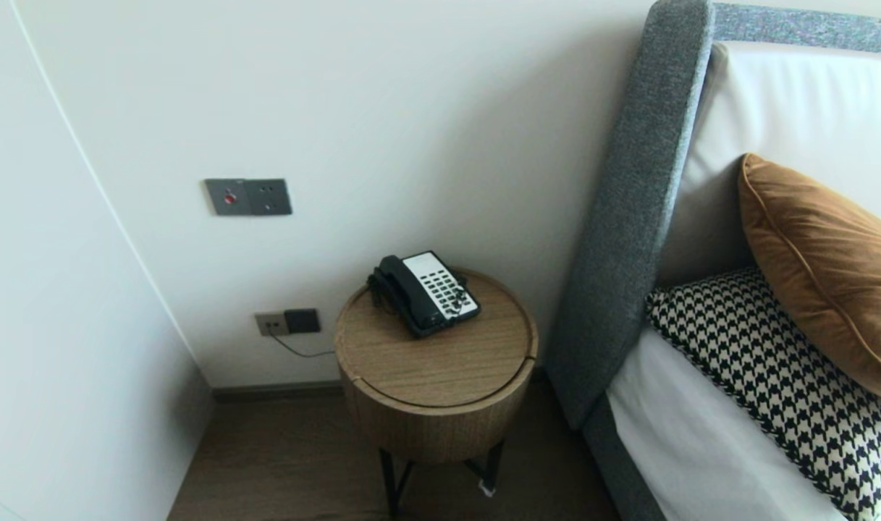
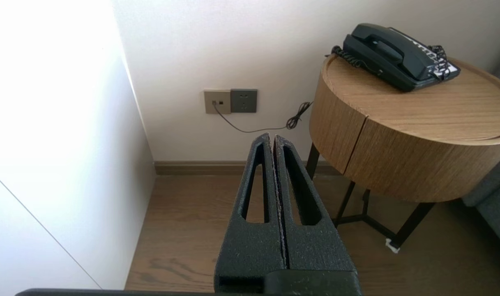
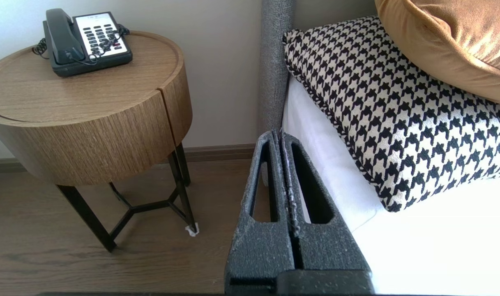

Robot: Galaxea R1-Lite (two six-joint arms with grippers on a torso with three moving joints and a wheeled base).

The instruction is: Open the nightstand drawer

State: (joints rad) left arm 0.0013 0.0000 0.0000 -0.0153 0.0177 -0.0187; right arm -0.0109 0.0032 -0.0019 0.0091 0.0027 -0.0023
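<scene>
A black desk telephone with a white keypad lies on a round wooden bedside table, its handset on the cradle. Neither arm shows in the head view. My left gripper is shut and empty, low over the wooden floor to the left of the table, well short of the telephone. My right gripper is shut and empty too, low beside the white bed edge, with the telephone far off on the table.
A grey upholstered headboard rises right of the table. On the bed lie a houndstooth pillow and a brown cushion. Wall sockets with a trailing cord sit behind the table. A white wall panel closes the left side.
</scene>
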